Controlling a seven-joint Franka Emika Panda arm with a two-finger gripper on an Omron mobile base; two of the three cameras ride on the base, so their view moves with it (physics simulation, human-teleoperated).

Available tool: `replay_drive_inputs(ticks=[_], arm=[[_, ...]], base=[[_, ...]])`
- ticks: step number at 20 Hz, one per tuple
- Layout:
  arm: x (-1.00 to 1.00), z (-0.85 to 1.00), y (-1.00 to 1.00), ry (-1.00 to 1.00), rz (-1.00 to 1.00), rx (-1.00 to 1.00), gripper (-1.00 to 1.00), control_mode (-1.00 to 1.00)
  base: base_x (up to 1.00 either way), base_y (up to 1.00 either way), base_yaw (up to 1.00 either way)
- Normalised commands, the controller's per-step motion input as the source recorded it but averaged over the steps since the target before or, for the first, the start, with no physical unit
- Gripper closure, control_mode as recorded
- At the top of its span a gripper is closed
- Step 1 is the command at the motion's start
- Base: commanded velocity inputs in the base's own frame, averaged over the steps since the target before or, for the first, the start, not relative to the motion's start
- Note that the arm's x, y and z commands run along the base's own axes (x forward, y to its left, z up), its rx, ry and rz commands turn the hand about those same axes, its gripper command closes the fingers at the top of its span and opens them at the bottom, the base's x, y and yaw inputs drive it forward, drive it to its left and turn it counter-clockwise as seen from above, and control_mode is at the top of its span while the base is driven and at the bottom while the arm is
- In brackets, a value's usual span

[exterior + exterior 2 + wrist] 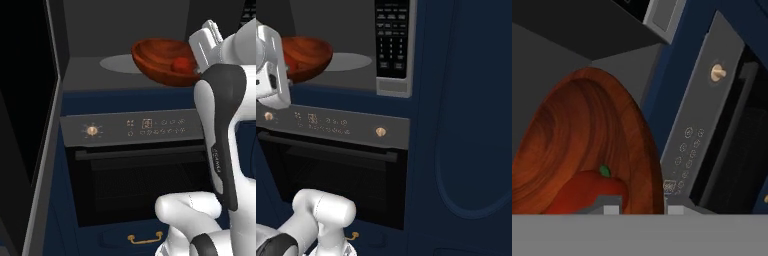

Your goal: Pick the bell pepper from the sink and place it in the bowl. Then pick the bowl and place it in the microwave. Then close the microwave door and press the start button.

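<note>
Left base view: the bowl [165, 61] hangs tilted at the mouth of the microwave [95, 30], its near side dropped toward the arm, with the bell pepper [182, 64] settled at the low side of the hollow. That lean looks like what comes of being carried by one edge, and the pepper has rolled to the lowest point. The bowl is not flat on the grey cavity floor, so the placing step appears unfinished. The microwave door [27, 100] stands swung wide at the left, clear of the opening. Below sits the oven [135, 165] with its gold knob [92, 131]. Right base view: the bowl shows at the left part of the cavity, just behind the white hand, and the keypad strip [391, 40] with the start button stands at the right of the cavity, untouched as far as one can judge. Hand view: the gripper [640, 210] is closed on the bowl's rim, one tip on each side of the wooden wall; the pepper with its green stem lies inside, just beyond the tips. I judge the next move to be easing the bowl further in and lowering it level before letting go.
</note>
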Motion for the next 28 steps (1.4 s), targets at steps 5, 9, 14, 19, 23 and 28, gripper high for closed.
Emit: replay_drive_inputs(ticks=[5,9,14,19,23,28], arm=[[0.53,-0.04,-0.09,-0.09,0.00,-0.02,1.00,-1.00],[0.74,-0.08,0.00,-0.01,0.00,0.00,1.00,-1.00],[0.82,-0.03,0.00,0.00,0.00,0.00,1.00,-1.00],[0.74,-0.09,0.00,0.01,0.00,0.00,1.00,-1.00],[0.65,-0.03,0.00,0.08,0.02,0.00,1.00,-1.00],[0.70,0.00,0.00,0.15,0.03,0.00,1.00,-1.00]], base=[[0.00,0.00,0.00],[0.00,0.00,0.00],[0.00,0.00,0.00],[0.00,0.00,0.00],[0.00,0.00,0.00],[0.00,0.00,0.00]])
